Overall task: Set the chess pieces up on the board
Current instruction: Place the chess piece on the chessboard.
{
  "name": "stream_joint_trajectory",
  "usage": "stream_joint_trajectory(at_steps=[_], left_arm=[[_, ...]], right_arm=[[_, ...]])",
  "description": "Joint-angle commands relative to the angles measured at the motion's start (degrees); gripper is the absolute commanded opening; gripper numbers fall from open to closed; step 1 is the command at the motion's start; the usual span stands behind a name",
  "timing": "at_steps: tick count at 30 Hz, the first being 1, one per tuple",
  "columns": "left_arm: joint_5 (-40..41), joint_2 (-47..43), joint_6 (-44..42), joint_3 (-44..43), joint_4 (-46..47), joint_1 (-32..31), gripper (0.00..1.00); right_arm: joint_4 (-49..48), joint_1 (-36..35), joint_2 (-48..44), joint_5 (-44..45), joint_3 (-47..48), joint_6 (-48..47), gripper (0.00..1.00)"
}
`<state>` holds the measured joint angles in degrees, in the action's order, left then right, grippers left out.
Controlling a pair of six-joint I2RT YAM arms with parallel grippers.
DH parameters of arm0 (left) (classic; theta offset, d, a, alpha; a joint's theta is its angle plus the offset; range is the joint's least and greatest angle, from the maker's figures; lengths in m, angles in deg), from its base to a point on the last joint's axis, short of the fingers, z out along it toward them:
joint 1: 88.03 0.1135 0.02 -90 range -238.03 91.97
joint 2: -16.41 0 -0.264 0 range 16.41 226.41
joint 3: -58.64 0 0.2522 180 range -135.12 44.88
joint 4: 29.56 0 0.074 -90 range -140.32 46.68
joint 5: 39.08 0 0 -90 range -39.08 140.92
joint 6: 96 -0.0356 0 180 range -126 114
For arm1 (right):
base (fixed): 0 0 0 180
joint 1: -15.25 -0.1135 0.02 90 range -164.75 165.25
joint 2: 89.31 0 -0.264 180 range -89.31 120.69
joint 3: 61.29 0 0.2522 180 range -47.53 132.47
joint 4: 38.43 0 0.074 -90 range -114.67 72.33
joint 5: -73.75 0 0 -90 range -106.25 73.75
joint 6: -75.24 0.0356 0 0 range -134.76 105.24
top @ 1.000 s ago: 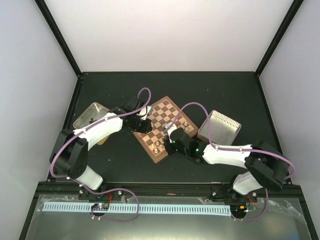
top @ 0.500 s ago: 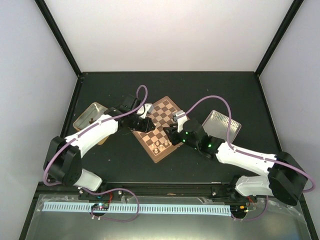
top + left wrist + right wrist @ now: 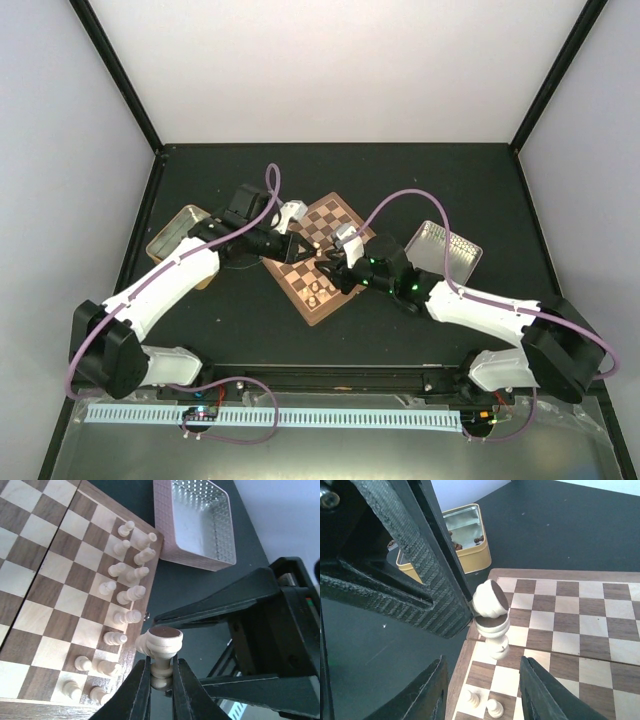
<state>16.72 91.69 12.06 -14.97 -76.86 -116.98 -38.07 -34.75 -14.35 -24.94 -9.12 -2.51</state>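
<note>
The chessboard (image 3: 55,595) fills the left-wrist view's left, cream pieces (image 3: 131,594) ranked along its right edge. The left gripper (image 3: 160,676), bottom centre, pinches one cream piece (image 3: 161,645) by its narrow stem, seemingly just off the rim; the right gripper (image 3: 487,690) gapes empty beneath it. Light, rigid, slick: take the stem squarely

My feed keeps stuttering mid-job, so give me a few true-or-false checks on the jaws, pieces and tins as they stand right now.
1. The left jaws are shut on a cream chess piece. True.
2. The right jaws grip a piece too. False: they stand open, holding nothing.
3. Cream pieces stand in two rows along one edge of the board. True.
4. The silver tin beside the board is full of pieces. False: nothing shows inside it.
</note>
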Motion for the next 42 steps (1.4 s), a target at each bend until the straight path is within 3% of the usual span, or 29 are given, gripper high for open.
stream_joint_trajectory(at_steps=[1,14,16,22,25,34,42], left_arm=[[-4.6,-1.5,0.2,-2.4,-0.3,0.2,0.01],[-6.2,-3.9,0.6,-1.8,-0.1,0.2,0.02],[-6.2,-3.9,0.6,-1.7,0.0,0.2,0.02],[-5.5,-4.1,0.5,-1.8,-0.1,0.2,0.02],[-5.0,-4.0,0.3,-1.8,-0.3,0.2,0.02],[6.4,0.3,-2.0,-1.9,-5.4,0.3,0.01],[17.3,11.0,-2.6,-3.5,-10.9,0.2,0.05]], right_arm=[[-2.3,0.2,0.9,-2.0,1.0,-3.6,0.41],[-1.4,0.2,3.4,0.2,5.4,-5.1,0.38],[-1.8,0.2,3.5,0.4,5.4,-5.0,0.34],[-2.0,0.2,3.2,3.0,4.9,-3.9,0.10],[-3.0,0.2,2.1,6.2,3.4,-2.6,0.04],[5.1,0.2,1.9,19.8,4.1,3.4,0.03],[9.1,0.2,-2.3,20.8,3.8,5.9,0.04]])
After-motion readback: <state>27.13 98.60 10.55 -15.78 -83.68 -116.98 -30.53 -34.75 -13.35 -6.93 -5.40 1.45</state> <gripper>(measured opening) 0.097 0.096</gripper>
